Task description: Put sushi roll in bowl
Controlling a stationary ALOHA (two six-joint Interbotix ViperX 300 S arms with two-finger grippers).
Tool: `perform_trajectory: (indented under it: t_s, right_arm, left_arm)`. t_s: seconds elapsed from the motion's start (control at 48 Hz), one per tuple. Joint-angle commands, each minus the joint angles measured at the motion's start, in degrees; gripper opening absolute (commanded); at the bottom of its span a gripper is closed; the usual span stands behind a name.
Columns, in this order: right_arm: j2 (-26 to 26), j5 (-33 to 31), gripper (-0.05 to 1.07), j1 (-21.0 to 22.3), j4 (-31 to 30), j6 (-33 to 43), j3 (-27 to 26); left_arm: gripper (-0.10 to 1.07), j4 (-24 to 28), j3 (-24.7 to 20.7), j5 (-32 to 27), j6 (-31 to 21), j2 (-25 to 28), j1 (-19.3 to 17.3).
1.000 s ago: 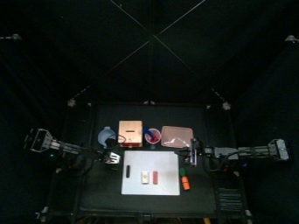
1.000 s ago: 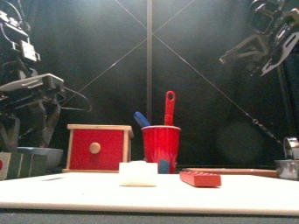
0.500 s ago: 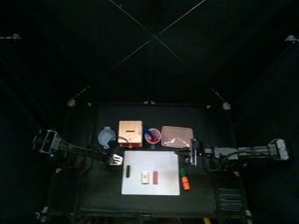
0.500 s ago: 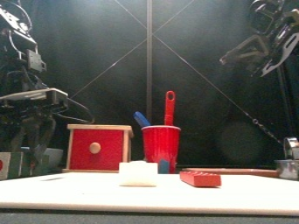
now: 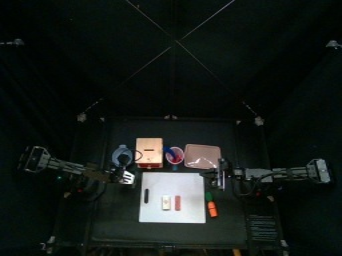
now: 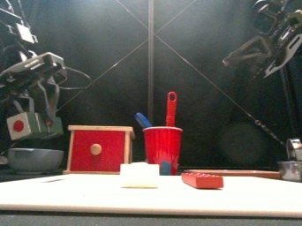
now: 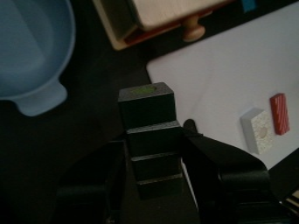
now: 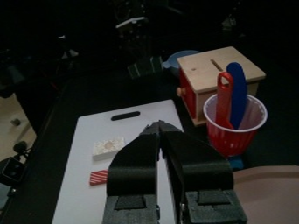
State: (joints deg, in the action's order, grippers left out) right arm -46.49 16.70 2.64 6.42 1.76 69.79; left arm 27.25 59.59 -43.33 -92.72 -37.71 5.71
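Observation:
The sushi roll [image 6: 18, 125], a white piece with a red centre, hangs in my left gripper [image 6: 26, 119], which is shut on it, in front of the grey-blue bowl [image 6: 33, 159], higher than its rim. From above, the left gripper [image 5: 127, 178] sits a little in front of the bowl [image 5: 123, 156]. In the left wrist view the roll's dark side [image 7: 147, 109] stands between the jaws, with the bowl [image 7: 30, 52] beside it. My right gripper [image 8: 158, 171] is shut and holds nothing, resting at the cutting board's right edge [image 5: 218, 178].
A white cutting board [image 5: 185, 185] carries a white piece [image 5: 164, 202] and a red piece [image 5: 174, 203]; an orange item [image 5: 211, 209] lies beside it. Behind stand a wooden box [image 5: 150, 148], a red cup with utensils [image 6: 163, 146] and a pink tray [image 5: 202, 154].
My left arm has risen and drawn slightly left, lifting the sushi roll from table level to higher than the bowl, still in front of it. The right arm has not moved.

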Motion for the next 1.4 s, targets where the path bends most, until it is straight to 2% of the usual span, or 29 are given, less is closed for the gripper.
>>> perform_trajectory:
  t_s: [0.0, 0.104, 0.292, 0.479, 0.75, 1.375]
  right_arm:
    - [0.26, 0.35, 0.04, 0.09, 0.09, 0.0, -0.62]
    - [0.18, 0.35, 0.04, -0.18, -0.09, 0.0, -0.53]
    - [0.44, 0.35, 0.04, -0.35, 0.09, 0.09, -0.7]
    - [0.62, 0.35, 0.04, -0.26, 0.18, 0.09, -0.79]
    - [1.32, 0.26, 0.04, -1.05, 2.29, 0.09, -1.14]
    - [1.32, 0.35, 0.04, -1.32, 2.46, 0.09, -1.05]
  left_arm:
    - [0.64, 2.81, 0.26, 0.0, -0.18, -3.87, -3.25]
    - [0.64, 6.15, 1.49, 1.67, 0.0, -6.68, -7.65]
    - [0.65, 10.46, 3.96, 3.6, 0.7, -6.06, -18.54]
    - [0.76, 10.28, 7.21, 6.24, 0.44, -6.06, -23.38]
    - [0.98, 10.55, 8.35, 11.16, 0.53, -5.8, -24.79]
    - [0.99, 10.46, 8.26, 12.57, 0.53, -5.8, -24.35]
